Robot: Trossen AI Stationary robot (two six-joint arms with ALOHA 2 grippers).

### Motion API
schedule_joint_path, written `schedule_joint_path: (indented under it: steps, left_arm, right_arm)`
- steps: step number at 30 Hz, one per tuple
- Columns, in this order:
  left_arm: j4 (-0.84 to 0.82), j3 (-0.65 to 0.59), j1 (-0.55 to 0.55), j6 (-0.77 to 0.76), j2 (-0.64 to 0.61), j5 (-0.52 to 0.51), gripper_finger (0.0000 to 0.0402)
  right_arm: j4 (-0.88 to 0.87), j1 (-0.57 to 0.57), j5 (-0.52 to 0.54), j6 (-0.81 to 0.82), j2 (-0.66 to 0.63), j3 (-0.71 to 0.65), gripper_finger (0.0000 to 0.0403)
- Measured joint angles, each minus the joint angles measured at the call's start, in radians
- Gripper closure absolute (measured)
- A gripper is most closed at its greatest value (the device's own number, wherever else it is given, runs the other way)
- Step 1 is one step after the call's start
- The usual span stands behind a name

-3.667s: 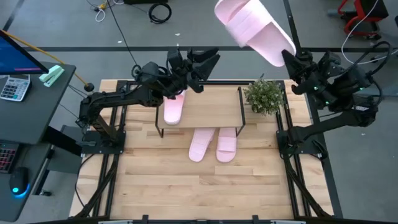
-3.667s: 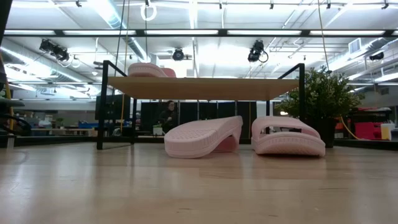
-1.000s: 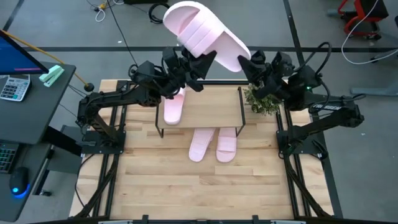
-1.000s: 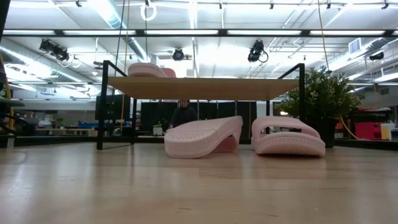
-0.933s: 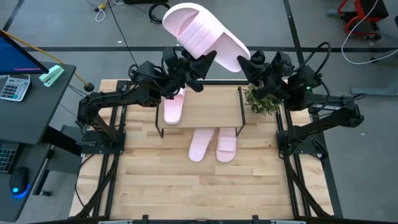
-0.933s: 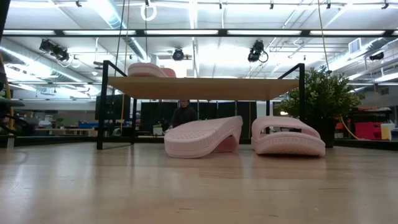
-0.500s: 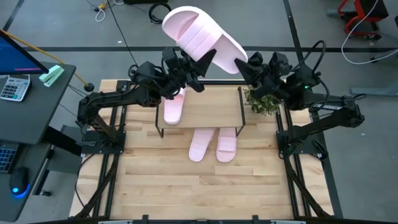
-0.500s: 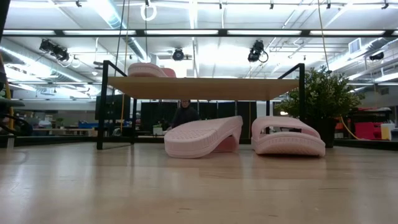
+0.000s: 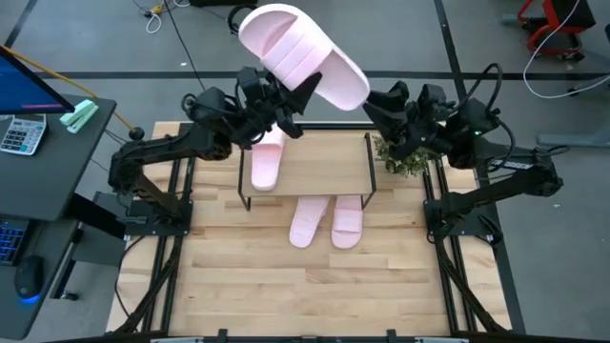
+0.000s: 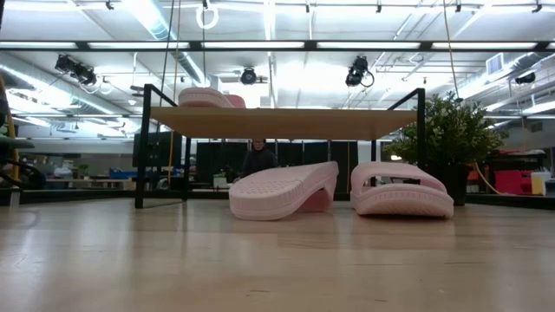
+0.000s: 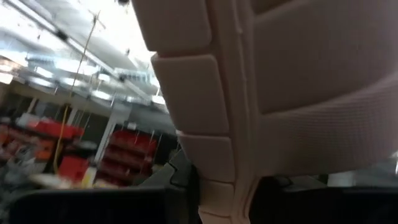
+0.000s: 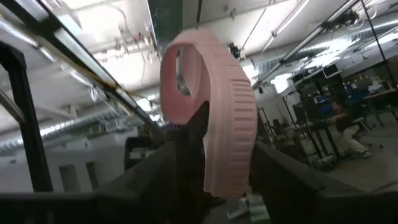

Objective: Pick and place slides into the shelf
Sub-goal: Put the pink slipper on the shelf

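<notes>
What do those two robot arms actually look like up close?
Both are matte black, built of jointed tube-like segments with black cables looped along them. The left gripper and right gripper end in dark, narrow fingers. The right arm bears small white lettering and a green light.

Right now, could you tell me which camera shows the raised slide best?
The high view: the raised slide shows whole, at the left pincer. The left wrist view sees only its side and strap close up, the right wrist view its edge; the low view misses it.

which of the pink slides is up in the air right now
The slide gripped by the left gripper, above the shelf; the other three rest on the shelf or the table.
</notes>
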Motion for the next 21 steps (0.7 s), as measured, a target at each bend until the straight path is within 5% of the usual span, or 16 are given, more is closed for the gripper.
schedule_joint_path:
  steps: [13, 21]
  left_arm:
    - [-0.663, 0.0, 0.0, -0.262, -0.172, 0.001, 0.0313]
    - [-0.826, 0.0, 0.0, -0.366, -0.186, 0.025, 0.0307]
  right_arm:
    - [-0.301, 0.0, -0.02, -0.232, -0.134, 0.0, 0.0163]
    - [-0.501, 0.0, -0.067, -0.454, -0.129, 0.0, 0.0172]
